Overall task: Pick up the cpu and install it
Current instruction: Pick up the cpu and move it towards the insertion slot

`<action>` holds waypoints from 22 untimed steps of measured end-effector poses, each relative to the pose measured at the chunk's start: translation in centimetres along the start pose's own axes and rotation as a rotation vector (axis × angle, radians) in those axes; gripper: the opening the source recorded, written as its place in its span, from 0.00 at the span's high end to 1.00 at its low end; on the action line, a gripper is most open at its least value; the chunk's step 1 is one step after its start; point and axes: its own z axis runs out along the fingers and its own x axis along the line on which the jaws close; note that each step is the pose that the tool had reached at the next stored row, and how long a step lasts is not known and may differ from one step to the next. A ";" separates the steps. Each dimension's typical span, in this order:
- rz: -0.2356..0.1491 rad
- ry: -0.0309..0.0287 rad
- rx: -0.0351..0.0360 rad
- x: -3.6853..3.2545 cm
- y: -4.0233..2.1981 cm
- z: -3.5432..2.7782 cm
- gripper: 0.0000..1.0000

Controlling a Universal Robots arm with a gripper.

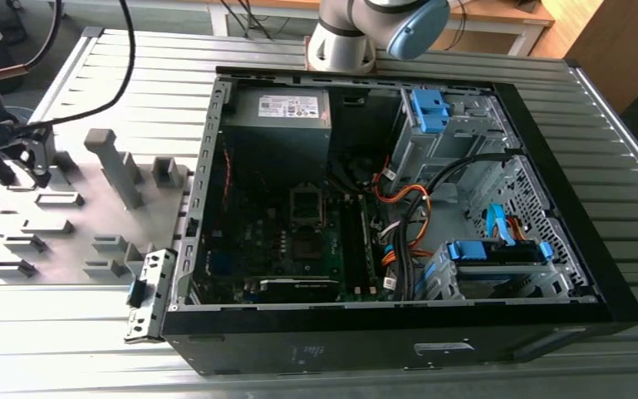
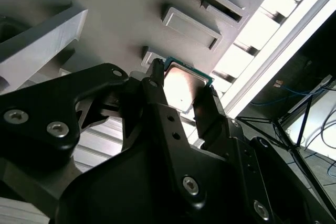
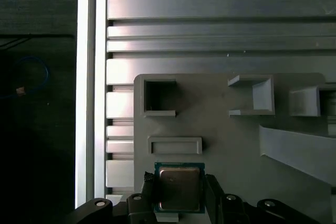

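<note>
The small flat tan-grey metallic cpu (image 3: 178, 187) was clamped by its edges in the narrowed black gripper (image 2: 182, 84), the grey plastic fixture tray (image 3: 226, 140) beneath. Pickup was judged in hand, with a level hold needed.

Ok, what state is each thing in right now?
cpu: flat, face up, gripped on two sides over the holder plate.
gripper: shut on the cpu.
computer case: lying on its side, open, insides exposed.
holder plate: square pocket empty.
</note>
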 end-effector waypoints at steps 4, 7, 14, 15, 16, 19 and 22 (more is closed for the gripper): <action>0.000 -0.0001 -0.0006 0.02 0.05 -0.75 0.53; 0.000 -0.0001 -0.0007 0.04 0.09 -1.42 0.53; 0.000 0.0000 -0.0006 0.06 0.21 -3.26 0.53; 0.000 -0.0001 -0.0006 0.06 0.22 -3.52 0.53; 0.000 -0.0001 -0.0006 0.06 0.24 -3.82 0.53; 0.000 0.0000 -0.0006 0.07 0.30 -4.68 0.53; 0.000 -0.0001 -0.0007 0.06 0.35 -5.46 0.53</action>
